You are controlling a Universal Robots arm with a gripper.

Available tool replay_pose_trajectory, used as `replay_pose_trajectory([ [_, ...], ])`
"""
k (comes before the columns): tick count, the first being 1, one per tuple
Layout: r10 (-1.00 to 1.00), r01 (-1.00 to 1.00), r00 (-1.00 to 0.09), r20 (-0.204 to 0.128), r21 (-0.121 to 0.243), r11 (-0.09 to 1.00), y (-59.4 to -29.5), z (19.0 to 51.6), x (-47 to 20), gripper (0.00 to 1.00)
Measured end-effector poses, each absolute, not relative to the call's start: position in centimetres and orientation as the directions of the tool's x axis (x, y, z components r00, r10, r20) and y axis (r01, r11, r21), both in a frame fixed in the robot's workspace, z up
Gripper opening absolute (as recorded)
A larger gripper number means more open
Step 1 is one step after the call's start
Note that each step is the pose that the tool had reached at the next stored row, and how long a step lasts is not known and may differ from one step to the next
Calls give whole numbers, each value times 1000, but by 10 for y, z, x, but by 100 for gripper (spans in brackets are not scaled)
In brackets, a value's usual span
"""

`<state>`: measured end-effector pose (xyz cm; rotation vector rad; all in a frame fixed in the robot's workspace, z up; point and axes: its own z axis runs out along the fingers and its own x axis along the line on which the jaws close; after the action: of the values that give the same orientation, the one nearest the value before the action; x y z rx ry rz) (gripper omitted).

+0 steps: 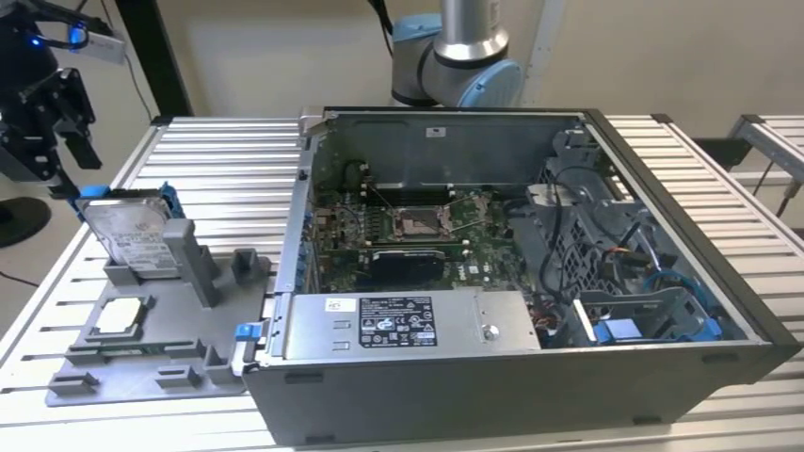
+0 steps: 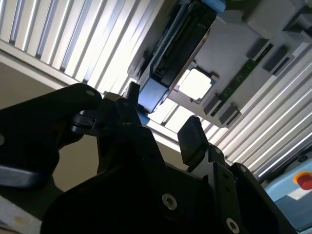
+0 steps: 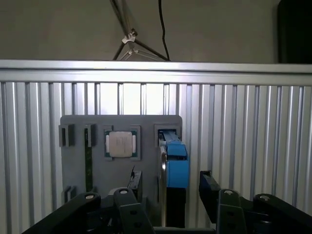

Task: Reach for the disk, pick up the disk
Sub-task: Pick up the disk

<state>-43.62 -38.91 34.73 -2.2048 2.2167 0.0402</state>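
Reach looks nearly done, I judge: my black claw (image 1: 71,155) hangs empty, fingers apart, just above the silver-grey hard disk with the blue bracket (image 1: 126,235). The disk stands upright in a grey plastic holder (image 1: 132,369) on the ribbed metal surface (image 1: 214,179). It is not yet gripped or lifted.

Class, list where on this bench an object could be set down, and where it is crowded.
Bare slatted table lies between the grey fixture and the far edge, beside the computer case; another strip runs on the exterior view's right of the case. Crowded: the case's inside, and the fixture holding the disk near the tool.
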Motion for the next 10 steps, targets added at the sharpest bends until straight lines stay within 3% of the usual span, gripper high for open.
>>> replay_pose_trajectory([
  [10,-999,-1000,20,-29,7,-20,-385,332,-436,100],
])
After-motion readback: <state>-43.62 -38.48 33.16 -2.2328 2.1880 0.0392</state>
